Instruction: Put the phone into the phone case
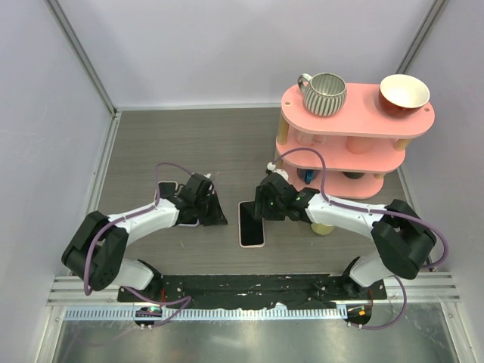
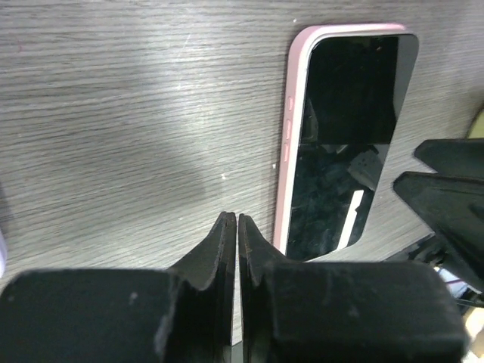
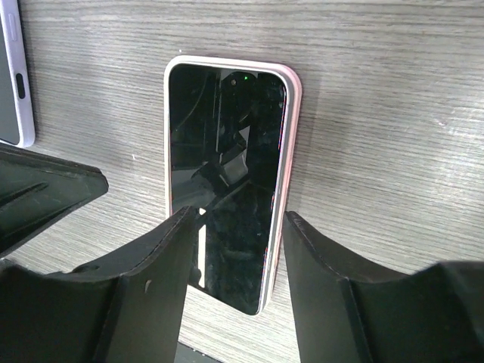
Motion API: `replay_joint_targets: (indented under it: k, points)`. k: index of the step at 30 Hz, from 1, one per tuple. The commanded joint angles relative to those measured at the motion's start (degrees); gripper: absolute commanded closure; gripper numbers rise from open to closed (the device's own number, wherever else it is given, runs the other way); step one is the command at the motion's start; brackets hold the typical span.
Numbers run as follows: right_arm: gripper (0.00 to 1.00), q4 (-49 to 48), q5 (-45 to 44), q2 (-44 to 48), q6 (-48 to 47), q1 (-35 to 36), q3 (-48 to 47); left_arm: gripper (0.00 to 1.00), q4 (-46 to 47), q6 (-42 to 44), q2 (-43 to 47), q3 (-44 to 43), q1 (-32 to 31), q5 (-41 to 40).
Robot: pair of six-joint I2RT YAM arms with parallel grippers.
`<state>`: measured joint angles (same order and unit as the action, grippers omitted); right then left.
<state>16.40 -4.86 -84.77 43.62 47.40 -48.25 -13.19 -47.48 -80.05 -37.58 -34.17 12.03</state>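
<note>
A black-screened phone (image 1: 252, 224) lies flat mid-table with a pink case rim around its edges. It also shows in the left wrist view (image 2: 344, 136) and the right wrist view (image 3: 227, 174). My right gripper (image 1: 263, 206) is open, its fingers (image 3: 321, 265) either side of the phone's near end in the right wrist view (image 3: 238, 215); I cannot tell whether they touch it. My left gripper (image 1: 218, 214) is shut and empty just left of the phone, its tips (image 2: 231, 221) close to the table. The right fingers (image 2: 446, 189) show at that view's right edge.
A second flat device with a lavender rim (image 1: 168, 189) lies under my left arm and shows in the right wrist view (image 3: 15, 83). A pink tiered shelf (image 1: 355, 121) at back right holds a striped mug (image 1: 325, 93) and a bowl (image 1: 404, 93).
</note>
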Motion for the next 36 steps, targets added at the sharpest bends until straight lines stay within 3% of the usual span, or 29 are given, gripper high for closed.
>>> replay_joint_targets:
  k: [1,4,6,10,12,15,18,19,29,36]
  points:
    - [0.47,-3.6,1.9,-0.9,-1.2,0.0,1.4,0.81,2.5,-0.1,-0.8,-3.6,-0.3,1.7]
    - [0.52,-5.2,2.6,-2.3,-1.3,0.0,2.6,0.67,2.7,-0.3,-0.9,-4.3,-0.3,1.2]
    - [0.54,-5.9,3.2,-3.6,-1.3,0.0,3.2,0.64,3.6,-0.4,-1.9,-4.7,-0.3,1.8]
    - [0.61,-9.0,4.1,-5.5,-1.4,0.0,4.5,0.63,6.3,-1.4,-4.9,-4.6,-0.3,4.7]
    - [0.74,-10.5,6.1,-6.2,-2.0,0.0,4.9,0.63,7.0,-1.5,-5.8,-4.6,-0.3,5.1]
    - [0.85,-13.1,7.8,-7.8,-2.9,0.0,5.7,0.63,7.4,-1.5,-6.3,-4.3,-0.3,4.9]
    - [0.87,-15.0,8.8,-8.8,-3.4,0.1,6.3,0.64,7.6,-1.1,-6.7,-3.9,-0.3,4.5]
    - [0.87,-15.1,8.9,-9.2,-3.5,0.0,6.3,0.65,7.5,-1.1,-7.3,-3.8,-0.3,4.3]
    - [0.46,-14.7,5.7,-3.7,-1.6,-0.5,7.6,0.82,6.9,-1.9,-9.9,-2.4,-0.3,3.2]
    - [0.35,-21.0,9.7,-4.6,1.6,-1.0,10.5,0.92,8.1,-4.2,-11.4,-0.7,0.5,5.1]
